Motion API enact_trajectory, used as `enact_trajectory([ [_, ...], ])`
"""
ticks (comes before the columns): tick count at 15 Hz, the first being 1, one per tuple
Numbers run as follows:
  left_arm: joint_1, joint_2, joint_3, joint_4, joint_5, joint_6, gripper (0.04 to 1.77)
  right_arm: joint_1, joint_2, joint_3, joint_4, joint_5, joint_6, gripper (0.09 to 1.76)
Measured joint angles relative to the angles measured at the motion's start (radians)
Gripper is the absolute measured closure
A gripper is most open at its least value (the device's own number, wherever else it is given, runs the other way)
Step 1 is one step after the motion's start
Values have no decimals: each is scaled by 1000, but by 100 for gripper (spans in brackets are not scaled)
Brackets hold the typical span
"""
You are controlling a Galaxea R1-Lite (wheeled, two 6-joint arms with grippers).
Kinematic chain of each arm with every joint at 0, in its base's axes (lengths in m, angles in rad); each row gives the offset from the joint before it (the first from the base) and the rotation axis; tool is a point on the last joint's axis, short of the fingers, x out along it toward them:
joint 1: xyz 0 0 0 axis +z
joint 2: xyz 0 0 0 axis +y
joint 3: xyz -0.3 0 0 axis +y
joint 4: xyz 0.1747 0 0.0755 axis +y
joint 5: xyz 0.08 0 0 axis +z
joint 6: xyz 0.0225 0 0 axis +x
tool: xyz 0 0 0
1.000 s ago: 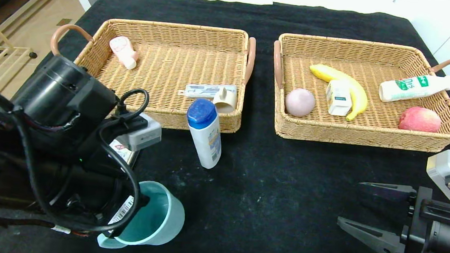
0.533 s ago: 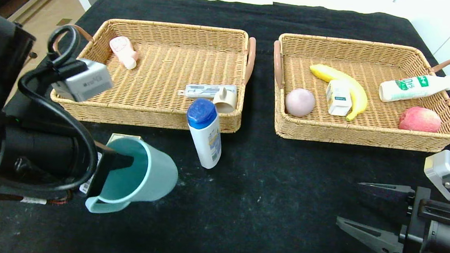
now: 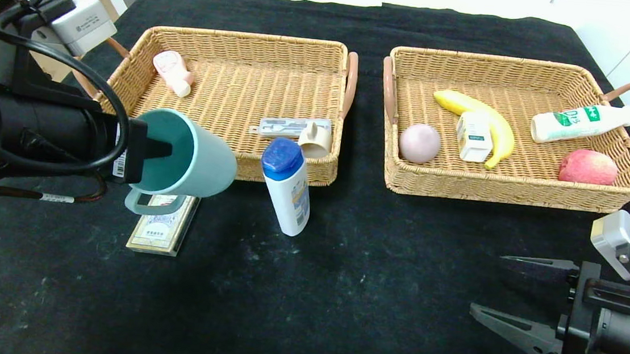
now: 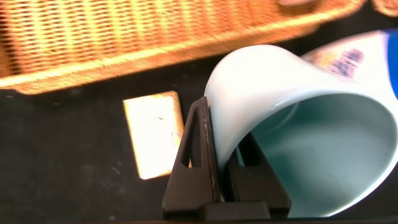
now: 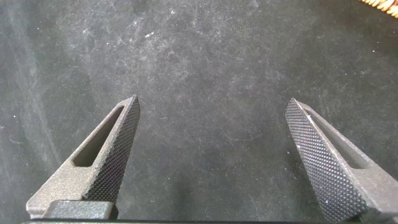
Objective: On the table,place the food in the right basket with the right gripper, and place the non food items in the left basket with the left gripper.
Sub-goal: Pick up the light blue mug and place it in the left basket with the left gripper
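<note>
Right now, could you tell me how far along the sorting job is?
Food looks done: the banana, carton, ball and more lie in the right basket. The right gripper hangs open over bare cloth.

In hand: the left gripper is shut on the mug, lifted by the left basket, which already holds the small cup.

Left: the bottle and card box.

Red apple; white milk bottle with green label, lying tilted; small pink bottle; flat grey-white packet; pale wooden floor.
</note>
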Motion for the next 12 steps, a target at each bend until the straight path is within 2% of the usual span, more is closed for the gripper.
enact_trajectory([
  [5,50,49,-75,-75,-2,3,164,-1,9,-1,-1,0,0,14],
  [8,79,101,-136,-155,-6,4,164,-1,8,0,-1,0,0,14],
  [12,88,186,-233,-191,-18,25,164,-3,4,-1,-1,0,0,14],
])
